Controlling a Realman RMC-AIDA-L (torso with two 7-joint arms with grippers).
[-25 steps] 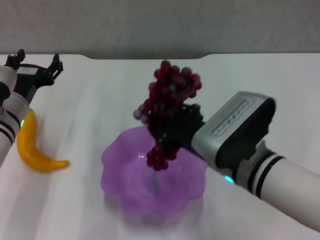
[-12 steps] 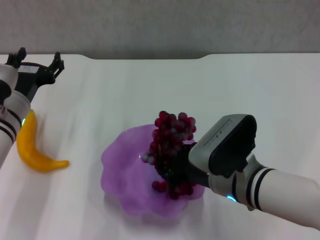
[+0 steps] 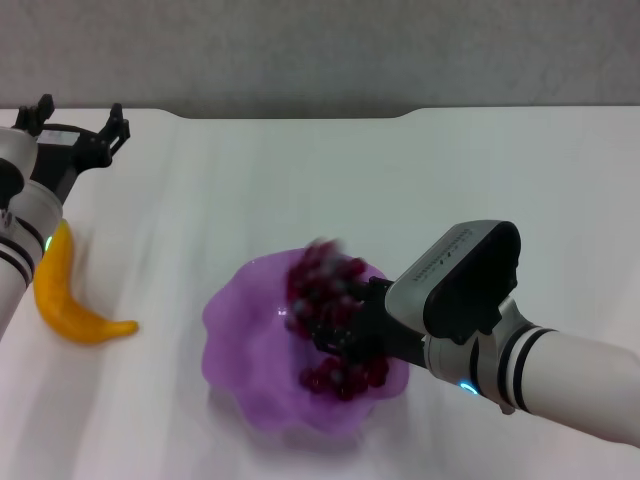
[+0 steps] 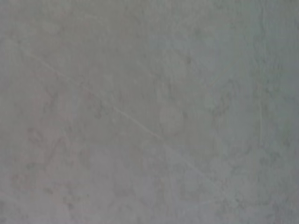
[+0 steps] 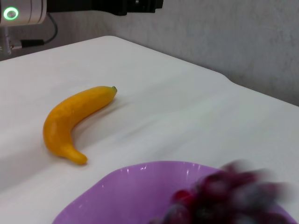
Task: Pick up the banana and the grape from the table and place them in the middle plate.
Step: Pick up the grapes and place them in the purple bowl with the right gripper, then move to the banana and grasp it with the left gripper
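Note:
The bunch of dark red grapes (image 3: 328, 318) lies in the translucent purple scalloped dish (image 3: 238, 345) on the white table (image 3: 300, 180); its top is blurred with motion. My right gripper (image 3: 362, 325) is at the dish's right side, right against the bunch. In the right wrist view the grapes (image 5: 224, 196) sit in the dish (image 5: 117, 191). The yellow-orange banana (image 3: 68, 295) lies on the table to the left of the dish, and it also shows in the right wrist view (image 5: 74, 119). My left gripper (image 3: 78, 120) is open and empty above the table's far left, beyond the banana.
The table's far edge (image 3: 300, 112) meets a grey wall. The left wrist view shows only a grey surface. My left forearm (image 3: 15, 250) stands beside the banana's far end.
My right arm has brought the grapes down from above the dish into it. The bunch now rests lower and more spread out. The left arm and the banana have not moved.

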